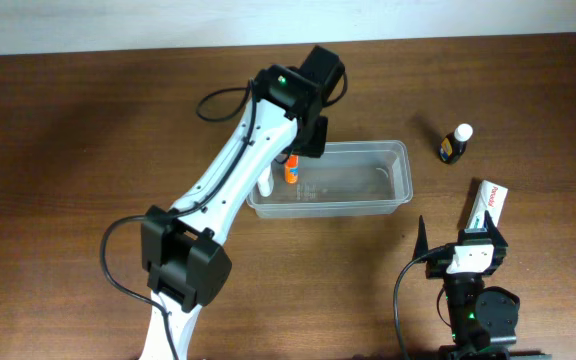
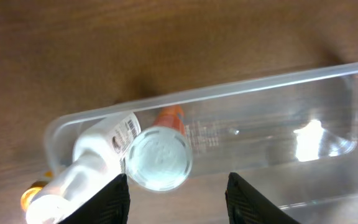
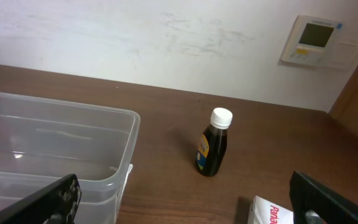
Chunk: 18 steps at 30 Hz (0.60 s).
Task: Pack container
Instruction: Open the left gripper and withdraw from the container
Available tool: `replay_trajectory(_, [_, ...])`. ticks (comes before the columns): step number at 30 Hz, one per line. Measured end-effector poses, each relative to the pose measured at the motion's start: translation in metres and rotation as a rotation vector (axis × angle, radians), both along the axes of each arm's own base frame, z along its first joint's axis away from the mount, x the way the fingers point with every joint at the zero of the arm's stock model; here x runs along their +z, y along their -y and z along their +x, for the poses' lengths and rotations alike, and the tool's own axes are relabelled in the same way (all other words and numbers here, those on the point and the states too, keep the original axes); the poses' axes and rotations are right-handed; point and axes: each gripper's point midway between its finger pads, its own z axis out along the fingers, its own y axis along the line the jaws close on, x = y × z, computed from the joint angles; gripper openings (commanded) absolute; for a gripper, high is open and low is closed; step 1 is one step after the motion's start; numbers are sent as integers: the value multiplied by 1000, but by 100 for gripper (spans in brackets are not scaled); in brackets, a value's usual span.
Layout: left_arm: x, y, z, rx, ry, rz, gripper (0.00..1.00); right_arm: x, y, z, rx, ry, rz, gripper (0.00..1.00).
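Half open and empty, left gripper (image 2: pixel 176 180) should rise straight off the orange-and-white bottle (image 2: pixel 159 158) at nine o'clock in the container (image 2: pixel 260 84); right gripper (image 3: pixel 182 193) gapes, empty.

Container (image 1: pixel 363 180): bottles (image 2: pixel 159 158) left, free room right

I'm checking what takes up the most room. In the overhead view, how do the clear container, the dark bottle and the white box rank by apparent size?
1. container, by far the largest.
2. white box, though its near end is hidden, so this is only its visible part.
3. dark bottle, only a little smaller than what shows of the box.
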Motion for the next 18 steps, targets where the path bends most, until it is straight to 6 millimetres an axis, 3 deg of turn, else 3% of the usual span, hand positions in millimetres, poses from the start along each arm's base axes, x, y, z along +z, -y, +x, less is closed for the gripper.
replay_trajectory(4, [26,-6,-3,-6,13,-4,52,0,0,0,0,0,0,98])
replay_trajectory(7, [43,-24,-7,7,6,22,52,0,0,0,0,0,0,98])
replay_trajectory(11, [56,-57,-5,57,-7,62,65,0,0,0,0,0,0,98])
replay_trajectory(13, [59,-75,-2,90,-15,73,81,0,0,0,0,0,0,98])
replay_trajectory(14, [59,-82,1,99,-17,79,98,0,0,0,0,0,0,98])
replay_trajectory(18, [58,-106,10,134,-31,65,99,0,0,0,0,0,1,98])
